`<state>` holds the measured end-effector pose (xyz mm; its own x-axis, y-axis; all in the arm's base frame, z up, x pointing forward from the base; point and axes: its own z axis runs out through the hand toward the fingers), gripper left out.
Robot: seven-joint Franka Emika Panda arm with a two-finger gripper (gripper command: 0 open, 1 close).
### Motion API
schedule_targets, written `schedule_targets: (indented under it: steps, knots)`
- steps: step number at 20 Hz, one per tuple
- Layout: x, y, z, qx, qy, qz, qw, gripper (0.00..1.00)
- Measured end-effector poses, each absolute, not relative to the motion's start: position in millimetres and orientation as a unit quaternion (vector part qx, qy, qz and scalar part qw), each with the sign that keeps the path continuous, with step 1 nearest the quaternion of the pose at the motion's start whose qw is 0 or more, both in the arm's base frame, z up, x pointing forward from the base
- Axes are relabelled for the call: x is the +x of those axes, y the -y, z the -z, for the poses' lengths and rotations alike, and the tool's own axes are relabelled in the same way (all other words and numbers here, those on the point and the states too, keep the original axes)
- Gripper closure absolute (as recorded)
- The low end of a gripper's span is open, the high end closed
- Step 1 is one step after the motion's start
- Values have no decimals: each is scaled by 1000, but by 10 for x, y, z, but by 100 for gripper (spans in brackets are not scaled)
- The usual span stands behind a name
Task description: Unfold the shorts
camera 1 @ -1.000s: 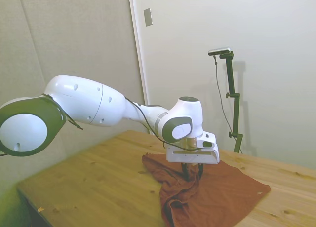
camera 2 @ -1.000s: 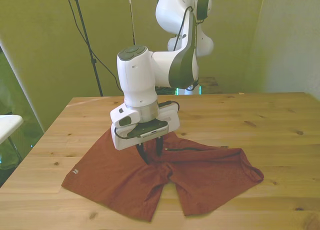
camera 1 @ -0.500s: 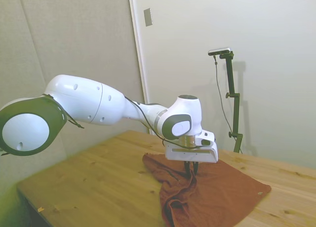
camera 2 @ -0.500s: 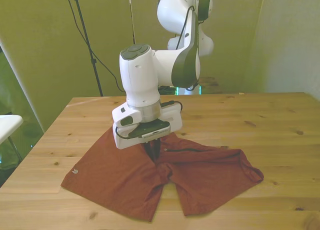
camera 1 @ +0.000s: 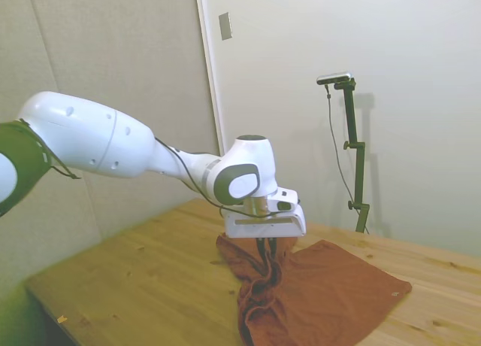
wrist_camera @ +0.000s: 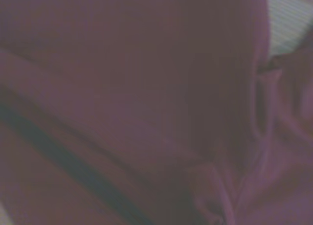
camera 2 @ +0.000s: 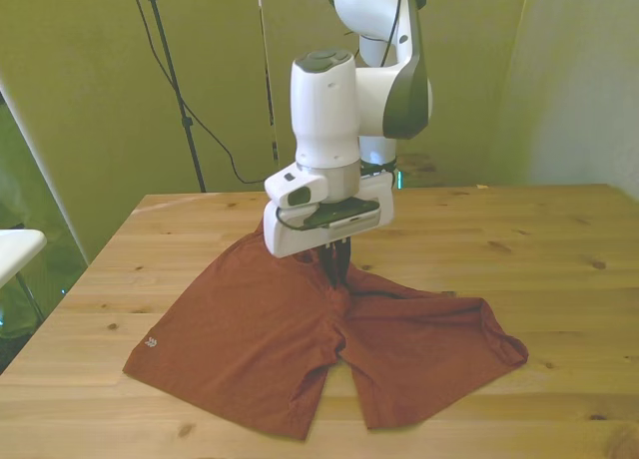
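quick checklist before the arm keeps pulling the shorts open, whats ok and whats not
1. Gripper closed on the shorts near the waistband middle: ok, fabric is pinched and lifted in a ridge.
2. Cloth under tension without bunching: not ok, a gathered fold hangs below the fingers in the side view.
3. Leg on the front view's left lying flat: ok.
4. Leg on the front view's right flat: not ok, its upper edge is rumpled.
5. Shorts fully on the table: ok.
6. How many layers are gripped: cannot tell, the wrist view is blurred.
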<state>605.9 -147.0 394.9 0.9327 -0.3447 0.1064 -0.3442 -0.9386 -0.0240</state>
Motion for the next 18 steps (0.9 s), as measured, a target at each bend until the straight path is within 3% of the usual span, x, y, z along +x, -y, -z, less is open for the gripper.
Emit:
schedule_targets:
  steps: [9, 18]
  knots:
    - [5349, 183, -4092, -986, -156, 58, -18, 100]
    - [4875, -667, -3699, -991, -119, 32, -54, 100]
